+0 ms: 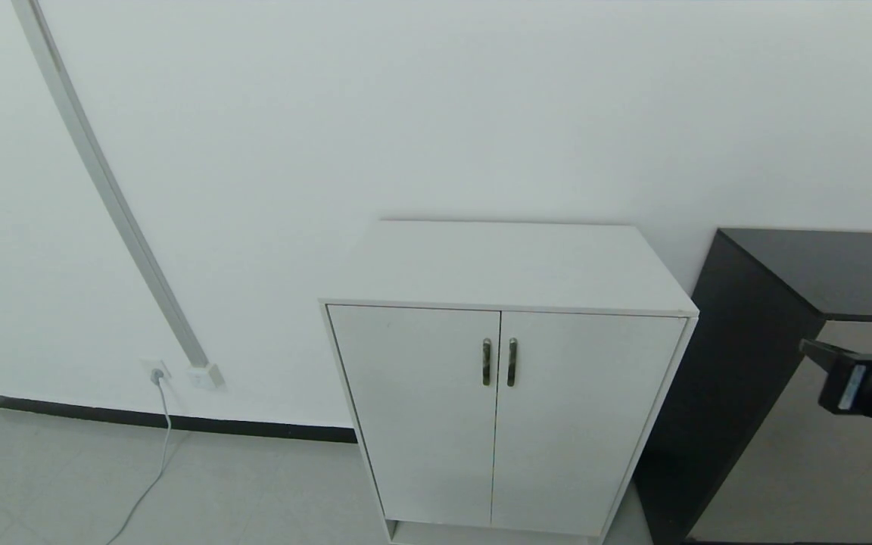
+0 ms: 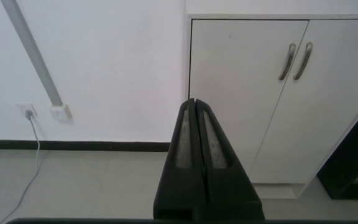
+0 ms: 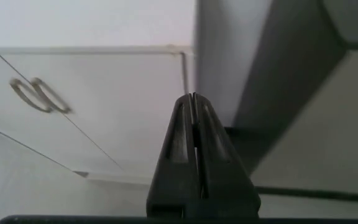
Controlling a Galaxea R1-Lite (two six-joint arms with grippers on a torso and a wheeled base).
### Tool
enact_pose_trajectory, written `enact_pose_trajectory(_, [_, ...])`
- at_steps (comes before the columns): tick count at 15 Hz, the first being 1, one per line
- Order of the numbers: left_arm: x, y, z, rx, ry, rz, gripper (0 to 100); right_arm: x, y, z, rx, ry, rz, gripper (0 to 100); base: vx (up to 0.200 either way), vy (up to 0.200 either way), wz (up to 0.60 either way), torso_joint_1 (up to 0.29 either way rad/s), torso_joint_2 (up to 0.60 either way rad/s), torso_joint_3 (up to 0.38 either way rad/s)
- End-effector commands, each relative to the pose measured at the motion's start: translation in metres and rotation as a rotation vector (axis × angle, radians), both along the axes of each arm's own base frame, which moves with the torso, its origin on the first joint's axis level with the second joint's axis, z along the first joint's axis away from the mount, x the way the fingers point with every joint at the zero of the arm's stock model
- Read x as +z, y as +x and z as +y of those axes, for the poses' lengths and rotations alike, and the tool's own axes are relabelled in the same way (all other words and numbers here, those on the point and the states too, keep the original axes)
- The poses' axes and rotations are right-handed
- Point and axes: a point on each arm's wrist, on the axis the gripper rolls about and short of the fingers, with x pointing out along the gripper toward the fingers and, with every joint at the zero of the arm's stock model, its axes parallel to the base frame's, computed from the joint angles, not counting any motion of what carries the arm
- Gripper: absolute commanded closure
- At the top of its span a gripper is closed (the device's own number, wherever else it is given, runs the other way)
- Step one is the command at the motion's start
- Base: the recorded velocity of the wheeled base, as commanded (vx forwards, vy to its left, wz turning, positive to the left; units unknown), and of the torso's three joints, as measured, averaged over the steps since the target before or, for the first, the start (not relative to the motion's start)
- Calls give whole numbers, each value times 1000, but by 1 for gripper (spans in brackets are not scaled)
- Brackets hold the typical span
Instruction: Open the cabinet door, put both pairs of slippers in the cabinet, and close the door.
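The white cabinet [image 1: 508, 265] stands against the wall with both doors shut. Its two metal handles [image 1: 487, 362] [image 1: 512, 362] sit side by side at the middle seam. My right gripper [image 1: 805, 347] hangs to the right of the cabinet, in front of the black unit, at about handle height. In the right wrist view this gripper [image 3: 192, 96] is shut and holds nothing, with the cabinet [image 3: 117, 106] and its handles [image 3: 27, 96] off to one side. My left gripper [image 2: 195, 102] is also shut and holds nothing, well back from the left door [image 2: 247, 93] and the handles [image 2: 286, 61].
A black cabinet [image 1: 746, 341] stands close against the white one's right side. On the wall to the left are a socket [image 1: 156, 372], a grey cable [image 1: 152, 469] trailing onto the tiled floor, and a slanted conduit [image 1: 103, 182].
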Motion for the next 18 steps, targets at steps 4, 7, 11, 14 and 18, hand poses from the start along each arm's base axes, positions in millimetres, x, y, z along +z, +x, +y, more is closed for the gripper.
enact_pose_trajectory(4, [0, 0, 0, 0, -2, 0, 100, -38, -79, -12, 101, -104, 131, 100, 0, 0, 0, 0, 0, 0])
enact_pose_trajectory(7, [0, 0, 0, 0, -2, 0, 100, -62, -94, -11, 175, -93, 214, 100, 0, 0, 0, 0, 0, 0])
enact_pose_trajectory(11, [0, 0, 0, 0, -1, 0, 100, -88, -109, -11, 231, -107, 451, 100, 0, 0, 0, 0, 0, 0])
enact_pose_trajectory(14, [0, 0, 0, 0, -1, 0, 100, -98, -121, -12, 254, -115, 578, 100, 0, 0, 0, 0, 0, 0])
enact_pose_trajectory(18, [0, 0, 0, 0, -1, 0, 100, -104, -136, -12, 303, -86, 648, 100, 0, 0, 0, 0, 0, 0])
